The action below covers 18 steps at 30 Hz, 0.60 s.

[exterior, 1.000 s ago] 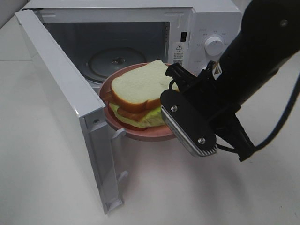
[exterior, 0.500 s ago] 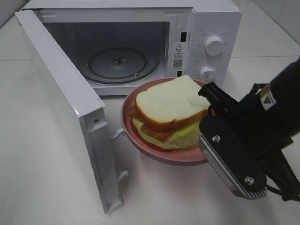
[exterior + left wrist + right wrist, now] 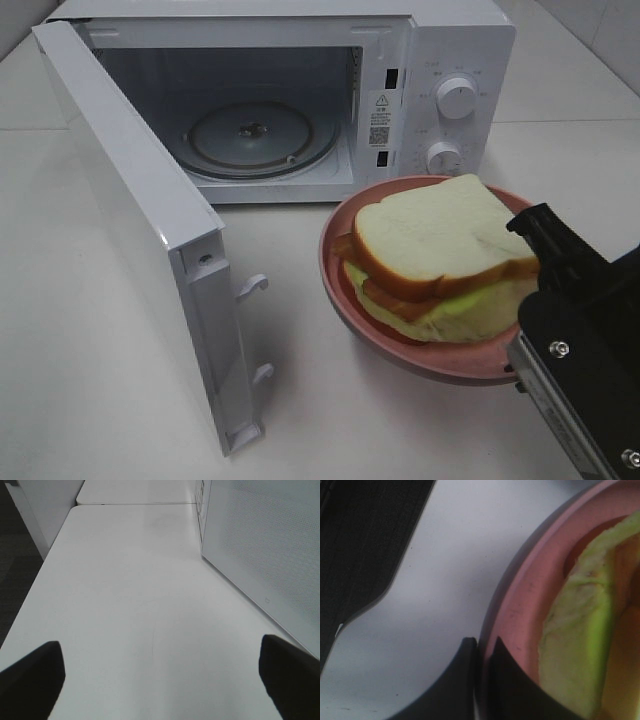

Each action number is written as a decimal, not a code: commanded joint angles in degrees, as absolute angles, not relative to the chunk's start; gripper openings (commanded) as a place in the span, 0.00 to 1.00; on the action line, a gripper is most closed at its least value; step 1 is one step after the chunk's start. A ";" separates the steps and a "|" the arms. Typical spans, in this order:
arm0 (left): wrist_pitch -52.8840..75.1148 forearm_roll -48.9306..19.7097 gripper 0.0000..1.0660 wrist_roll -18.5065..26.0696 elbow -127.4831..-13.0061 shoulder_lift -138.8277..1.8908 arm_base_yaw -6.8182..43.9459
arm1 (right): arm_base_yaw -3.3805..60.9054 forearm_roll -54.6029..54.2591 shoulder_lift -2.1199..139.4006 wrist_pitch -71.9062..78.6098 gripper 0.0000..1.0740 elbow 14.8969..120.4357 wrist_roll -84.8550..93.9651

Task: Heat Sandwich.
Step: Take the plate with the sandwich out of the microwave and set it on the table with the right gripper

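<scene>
Pink plate (image 3: 520,610) rim pinched in right hand (image 3: 482,652).

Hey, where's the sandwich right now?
In the exterior high view, the sandwich sits on the pink plate at the right, outside and in front of the open microwave, below its knobs.

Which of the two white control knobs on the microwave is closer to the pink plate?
The lower white round knob, just above the round pink plate's far rim; the upper knob sits higher on the panel.
</scene>
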<state>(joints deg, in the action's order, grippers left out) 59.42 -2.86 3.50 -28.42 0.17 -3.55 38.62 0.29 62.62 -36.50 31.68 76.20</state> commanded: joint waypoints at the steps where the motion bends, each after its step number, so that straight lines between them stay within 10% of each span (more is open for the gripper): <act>1: 58.90 -3.21 0.95 3.38 -28.25 1.72 -3.84 | 38.73 3.84 60.28 -36.67 0.00 30.71 70.53; 18: 58.90 -3.21 0.95 3.38 -28.25 1.72 -3.84 | 38.73 18.45 59.36 -41.08 0.00 29.16 35.98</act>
